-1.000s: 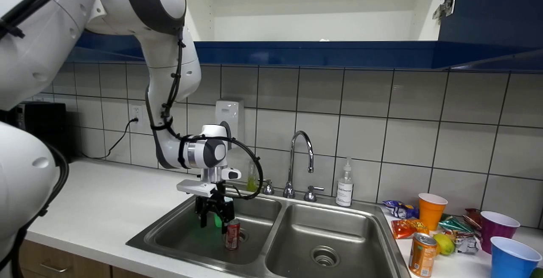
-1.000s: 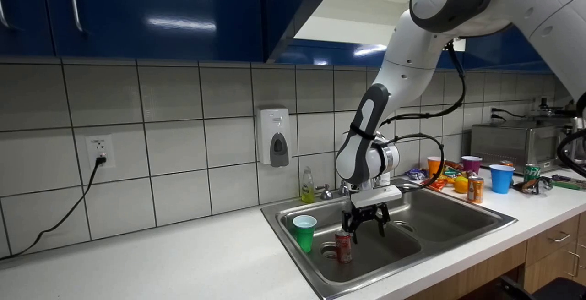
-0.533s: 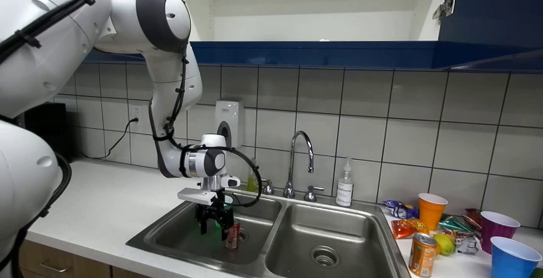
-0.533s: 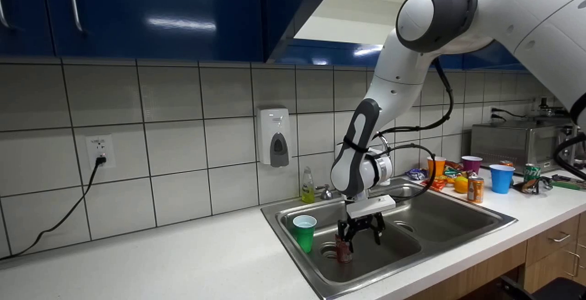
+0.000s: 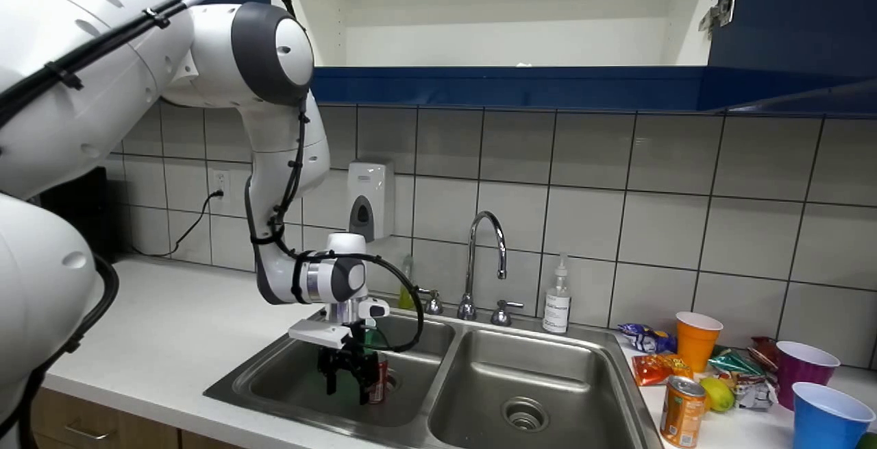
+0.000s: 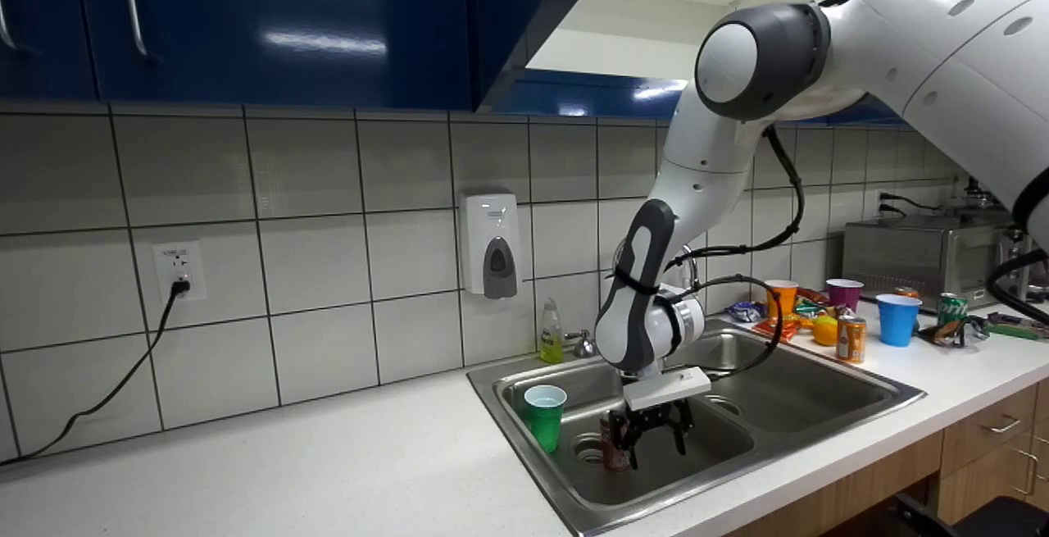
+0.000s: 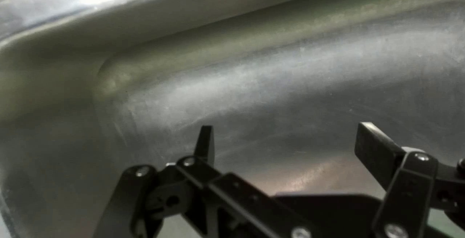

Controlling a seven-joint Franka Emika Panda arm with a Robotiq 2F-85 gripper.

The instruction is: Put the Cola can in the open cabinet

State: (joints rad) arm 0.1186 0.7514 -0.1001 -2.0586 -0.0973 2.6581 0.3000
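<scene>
Scuffed, rounded steel was seen in the double sink (image 5: 534, 375). In one basin the Cola can (image 6: 610, 448), a slim red cylinder, was seen upright near the tapered green cup (image 6: 544, 418), partly hidden behind the gripper (image 6: 657, 459). Above, the open cabinet (image 5: 507, 41) was lined in plain white and edged in glossy blue. The angular black fingers (image 7: 377, 154) were set wide apart, steel being seen between them; whether the Cola can was touched could not be told.
</scene>
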